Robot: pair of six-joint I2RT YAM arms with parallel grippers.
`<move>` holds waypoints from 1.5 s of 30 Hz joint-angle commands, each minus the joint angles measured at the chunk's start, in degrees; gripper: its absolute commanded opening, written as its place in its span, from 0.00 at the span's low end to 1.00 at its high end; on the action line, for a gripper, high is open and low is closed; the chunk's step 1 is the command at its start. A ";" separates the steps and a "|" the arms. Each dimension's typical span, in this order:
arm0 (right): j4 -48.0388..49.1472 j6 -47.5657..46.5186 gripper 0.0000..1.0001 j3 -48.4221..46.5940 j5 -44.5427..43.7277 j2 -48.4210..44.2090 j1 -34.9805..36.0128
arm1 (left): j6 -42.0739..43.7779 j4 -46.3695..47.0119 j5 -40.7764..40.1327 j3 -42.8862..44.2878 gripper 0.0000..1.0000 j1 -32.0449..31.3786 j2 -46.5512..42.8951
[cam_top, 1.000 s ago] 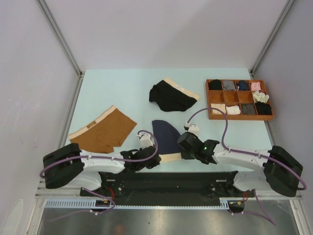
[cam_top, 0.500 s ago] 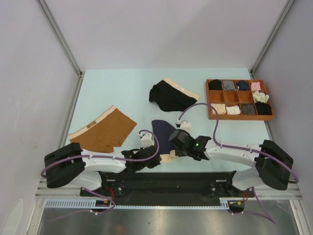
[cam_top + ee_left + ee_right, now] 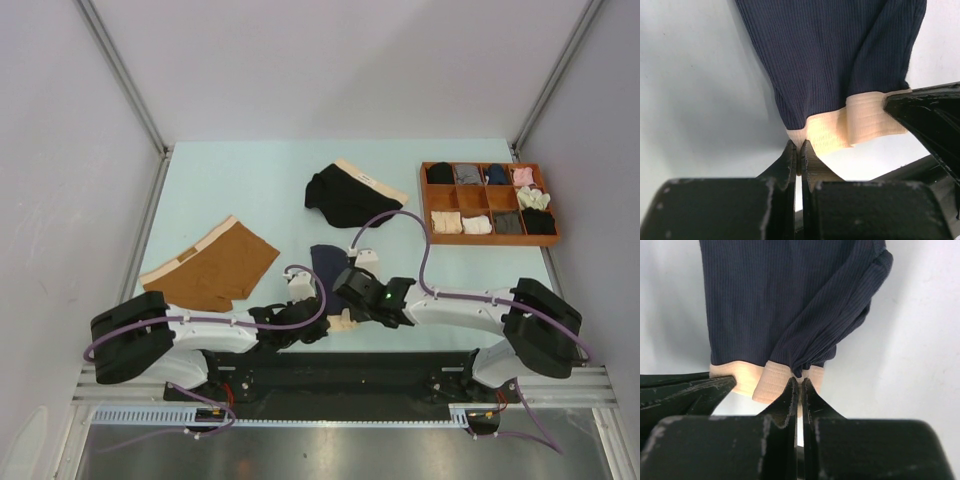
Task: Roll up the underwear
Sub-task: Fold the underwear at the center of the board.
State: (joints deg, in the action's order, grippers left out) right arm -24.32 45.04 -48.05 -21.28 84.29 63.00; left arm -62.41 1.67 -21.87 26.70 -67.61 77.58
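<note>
The navy underwear (image 3: 328, 268) lies near the table's front middle, folded narrow, its beige waistband (image 3: 840, 131) toward the arms. My left gripper (image 3: 798, 145) is shut on the waistband's left end. My right gripper (image 3: 799, 382) is shut on the waistband's right part, where the fabric bunches (image 3: 805, 357). Both grippers sit close together at the near edge of the navy underwear (image 3: 340, 318). The rust-brown underwear (image 3: 212, 265) lies flat at the left. At the back middle, the black underwear (image 3: 350, 196) lies spread.
A wooden tray (image 3: 489, 232) with compartments of rolled garments stands at the back right. The right arm (image 3: 460, 305) stretches leftward across the front of the table. The left arm (image 3: 200, 330) lies low along the front edge.
My right gripper has moved left with the waistband's right end, toward the left gripper. The navy underwear has become narrower. The left arm has hardly moved.
</note>
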 commanded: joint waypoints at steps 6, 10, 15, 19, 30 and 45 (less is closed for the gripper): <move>6.81 0.40 0.00 2.70 0.26 -6.25 0.45 | 3.61 0.68 -1.51 -0.94 0.00 -0.06 -0.24; 9.99 -0.65 0.00 1.30 2.11 -3.00 0.63 | 3.96 0.97 -1.60 -1.91 0.01 -0.06 -1.38; 13.93 -1.00 0.00 -0.20 4.83 1.83 1.68 | 4.14 2.28 -1.77 -3.32 0.00 -0.06 -2.70; 16.49 -1.00 0.00 -0.99 6.42 3.95 2.65 | 4.40 2.55 -1.77 -3.93 0.00 -0.06 -3.14; 19.39 -0.92 0.00 -2.92 9.41 9.13 3.88 | 5.46 5.01 -1.51 -5.43 0.00 -0.06 -3.66; 20.80 2.42 0.01 -1.78 14.69 13.27 0.72 | 1.68 -6.32 -4.41 -10.26 0.64 0.20 -23.58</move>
State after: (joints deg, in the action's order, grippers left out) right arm -3.44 46.59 -49.43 -8.80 95.18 63.59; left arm -58.54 0.89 -22.98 17.67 -67.59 62.08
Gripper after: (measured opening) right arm 0.021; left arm 0.606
